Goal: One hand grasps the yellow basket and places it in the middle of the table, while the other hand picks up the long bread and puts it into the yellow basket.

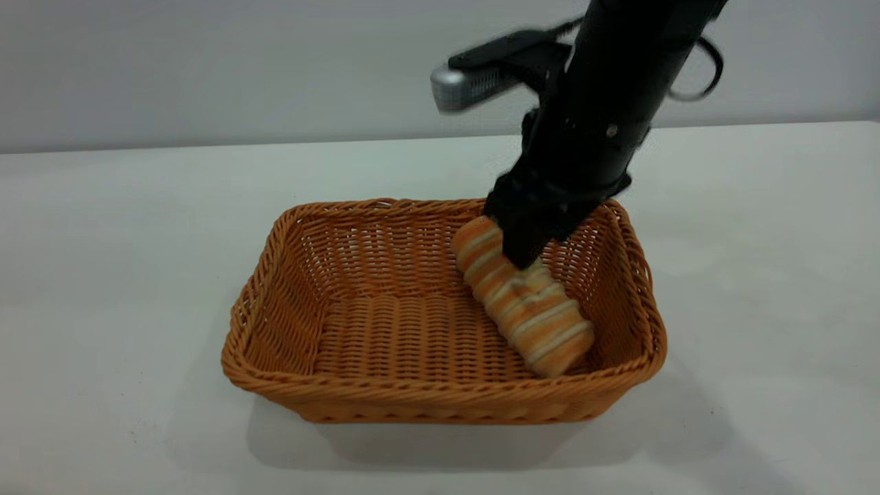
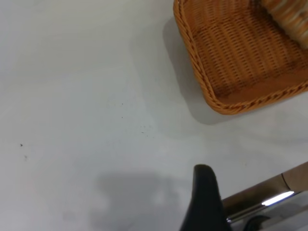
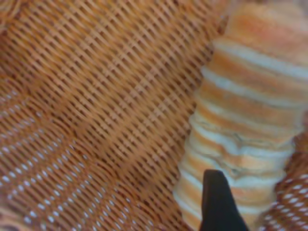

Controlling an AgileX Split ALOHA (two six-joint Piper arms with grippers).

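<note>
The yellow basket [image 1: 385, 405] stands on the white table [image 1: 117, 275], near its middle. The long bread [image 1: 533, 309] lies inside at the basket's right end, its far end leaning up on the back wall. A squeezed crease shows across its middle. My right gripper [image 1: 524, 256] hangs over the bread's far half, open, one fingertip [image 3: 217, 192] just above the loaf [image 3: 250, 110]. My left gripper [image 2: 204, 192] is over bare table, away from the basket's corner [image 2: 226, 103], and is out of the exterior view.
A brown table edge with a metal rail [image 2: 269, 195] runs close by the left gripper. Bare tabletop lies all round the basket. A silver-grey box [image 1: 467, 81] juts from the right arm above the basket's back wall.
</note>
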